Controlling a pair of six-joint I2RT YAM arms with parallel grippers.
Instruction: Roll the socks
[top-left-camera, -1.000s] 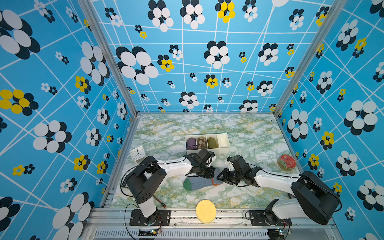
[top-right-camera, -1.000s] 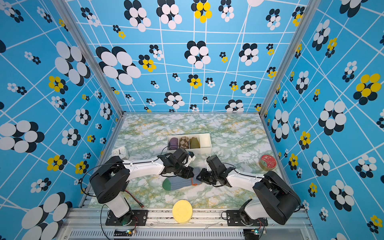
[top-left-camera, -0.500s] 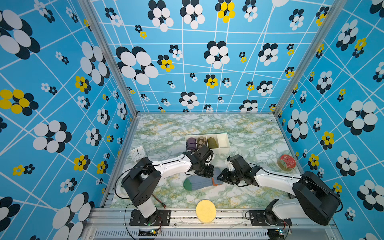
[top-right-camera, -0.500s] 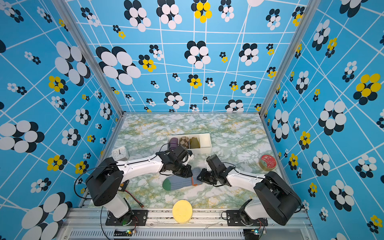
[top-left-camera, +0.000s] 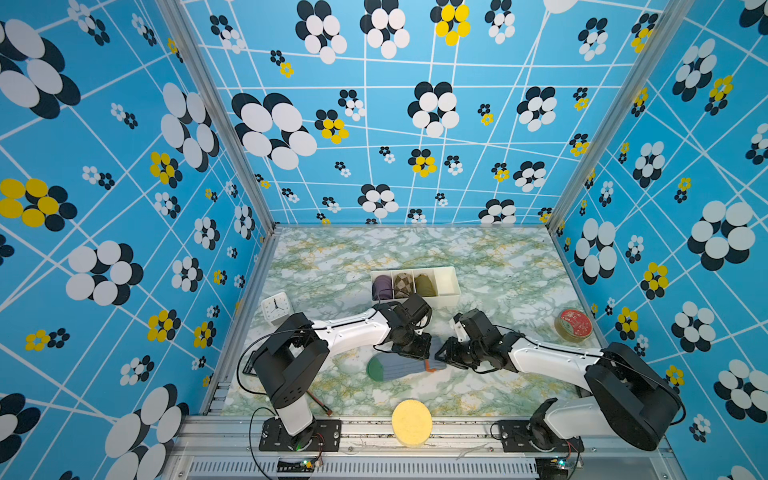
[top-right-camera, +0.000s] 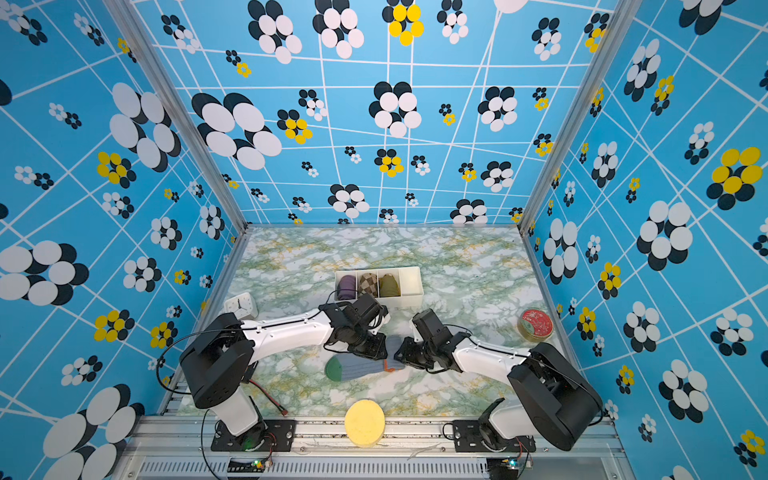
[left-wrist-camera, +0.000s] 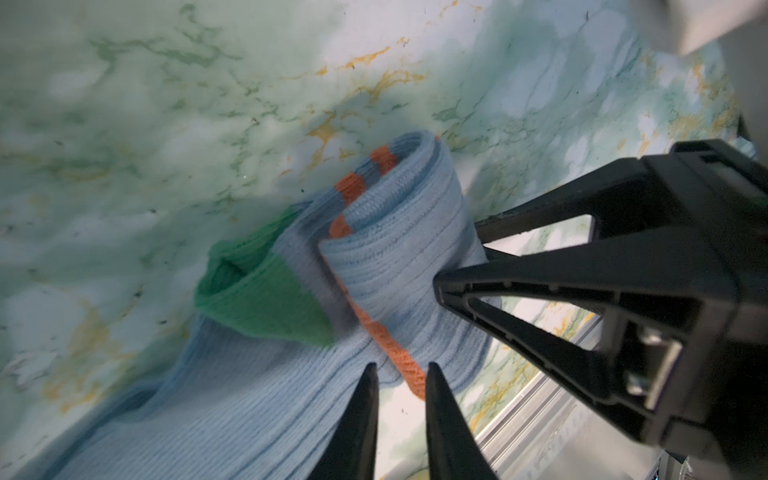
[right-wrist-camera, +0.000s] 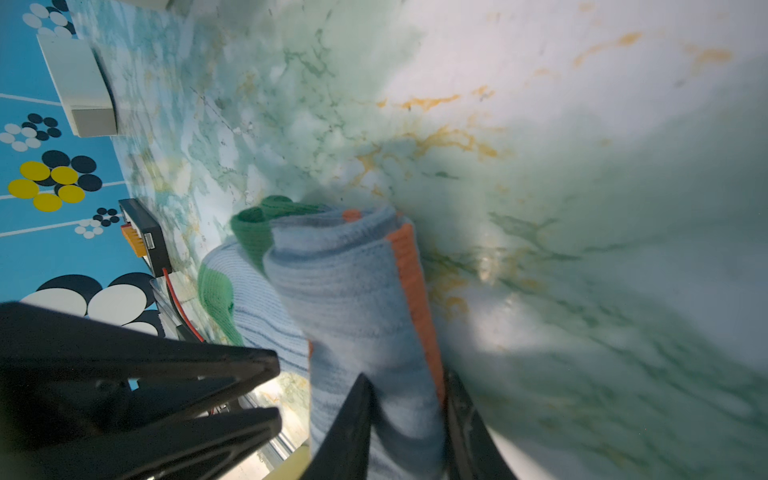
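We grasp the rolled socks (right-wrist-camera: 345, 291) with the right tool (right-wrist-camera: 406, 374); the left tool (left-wrist-camera: 402, 365) stands slightly parted, released.

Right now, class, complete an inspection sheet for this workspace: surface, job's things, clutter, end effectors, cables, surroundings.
Surface: marbled green-white table, flat.
Job's things: socks lie flat, cuff end rolled part-way.
Clutter: divided box holding three rolled socks, clock, red tin, yellow disc.
End effectors: left end effector narrowly open at the cuff; right end effector shut on the rolled end.
Cables: black cable loops at the table's left edge.
Surroundings: blue flower-patterned walls on three sides.
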